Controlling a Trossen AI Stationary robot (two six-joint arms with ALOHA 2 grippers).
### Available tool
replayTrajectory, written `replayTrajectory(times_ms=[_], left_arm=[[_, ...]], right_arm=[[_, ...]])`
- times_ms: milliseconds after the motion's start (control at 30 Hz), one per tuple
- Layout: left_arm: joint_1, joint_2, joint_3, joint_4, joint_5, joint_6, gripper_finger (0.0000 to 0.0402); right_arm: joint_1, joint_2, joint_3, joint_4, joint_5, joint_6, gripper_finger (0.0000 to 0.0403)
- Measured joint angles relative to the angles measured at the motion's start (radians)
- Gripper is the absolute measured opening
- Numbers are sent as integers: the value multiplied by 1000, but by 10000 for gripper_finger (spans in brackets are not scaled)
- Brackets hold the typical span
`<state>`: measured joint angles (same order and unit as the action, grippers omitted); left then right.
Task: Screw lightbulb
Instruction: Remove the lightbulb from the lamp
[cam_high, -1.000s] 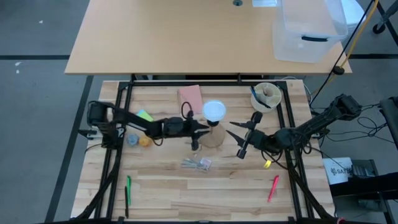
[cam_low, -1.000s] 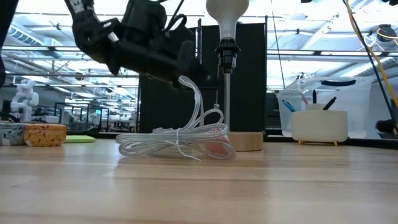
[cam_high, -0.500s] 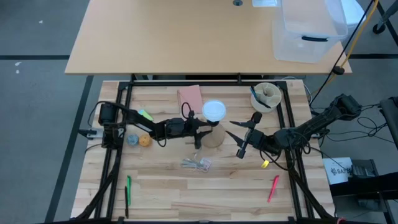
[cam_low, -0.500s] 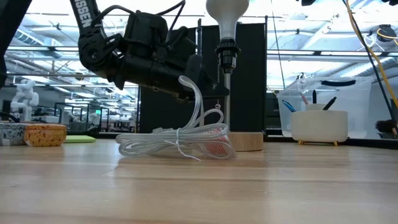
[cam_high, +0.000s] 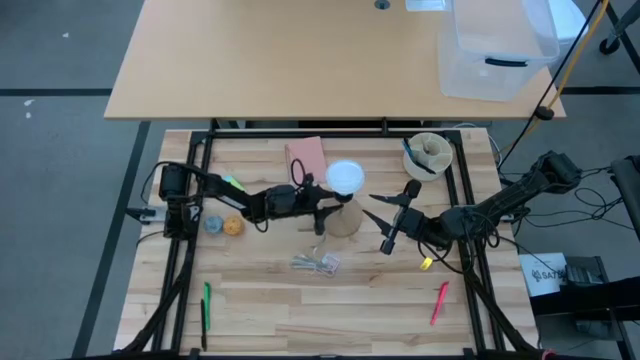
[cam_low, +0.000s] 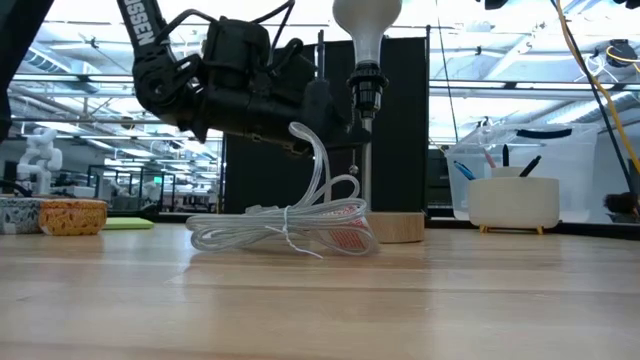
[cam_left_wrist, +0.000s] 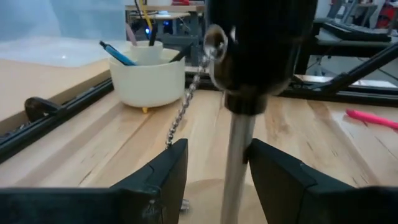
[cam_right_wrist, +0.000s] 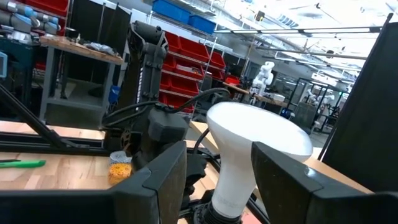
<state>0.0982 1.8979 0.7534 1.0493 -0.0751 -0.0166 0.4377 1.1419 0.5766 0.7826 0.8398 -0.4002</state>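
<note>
1. The lightbulb is white, with a round frosted dome narrowing to a neck seated in the black socket atop a thin pole.
2. It stands near the worktop's middle, toward the far edge.
3. The left tool straddles the pole below the socket, fingers apart, gripping nothing.
4. The right tool sits beside the bulb, fingers spread, empty.
</note>
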Motion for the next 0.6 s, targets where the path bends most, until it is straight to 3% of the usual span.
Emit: replayTrajectory(times_ms=[167, 400, 600], left_arm=[[0, 76, 72, 0, 60, -2, 172], [0, 177, 136, 13, 57, -43, 167], [-1, 178, 135, 19, 39, -35, 85]], right_arm=[[0, 0, 0, 0, 1, 11, 174], [0, 0, 0, -47, 5, 73, 173], [-3, 23, 0, -62, 51, 157, 173]])
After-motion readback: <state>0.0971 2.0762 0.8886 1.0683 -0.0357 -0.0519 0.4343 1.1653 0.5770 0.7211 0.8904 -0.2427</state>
